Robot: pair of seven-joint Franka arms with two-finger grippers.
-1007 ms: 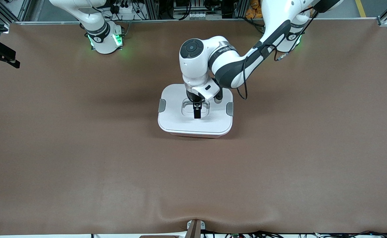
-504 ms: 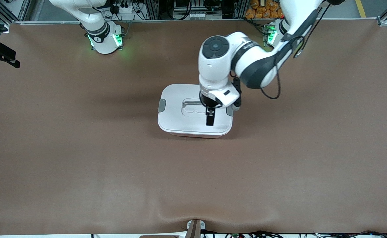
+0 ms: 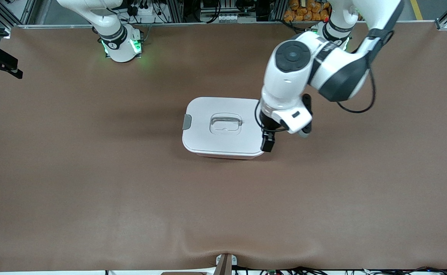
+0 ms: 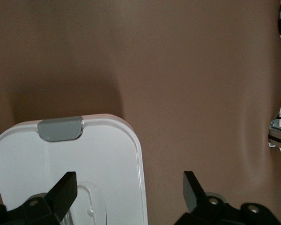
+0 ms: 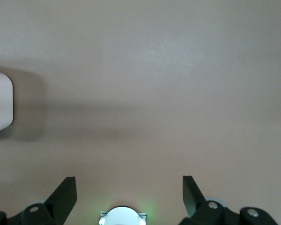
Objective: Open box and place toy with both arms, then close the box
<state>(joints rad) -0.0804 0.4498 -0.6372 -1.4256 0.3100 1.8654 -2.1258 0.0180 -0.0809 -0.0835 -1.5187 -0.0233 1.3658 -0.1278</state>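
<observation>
Left gripper (image 3: 268, 144) hangs in the air over the box's (image 3: 223, 128) edge at the left arm's end of the table, fingers pointing down and spread wide with nothing between them; in the left wrist view the two dark fingertips (image 4: 65, 190) sit apart, one over the white lid (image 4: 103, 159), the other over bare mat. Left arm (image 3: 323, 65) reaches in from its base at the top of the front view. Box sits about mid-table on the brown mat (image 3: 93, 191), lid on and flat. Recessed handle (image 3: 225, 123) in the lid centre is untouched. Grey clip (image 3: 187, 121) is visible on the end toward the right arm's side; the clip at the left arm's end is hidden by the wrist in the front view. Left wrist view shows one grey clip (image 4: 60, 129) on the lid rim. Pale pink tub wall shows as a thin strip under the lid on the side nearest the front camera. Toy not visible in any view. Right arm (image 3: 109, 26) waits up by its green-lit base; right gripper (image 5: 129, 194) is held above bare mat, fingers wide apart and empty, with a corner of the box (image 5: 0, 105) at the frame edge.
</observation>
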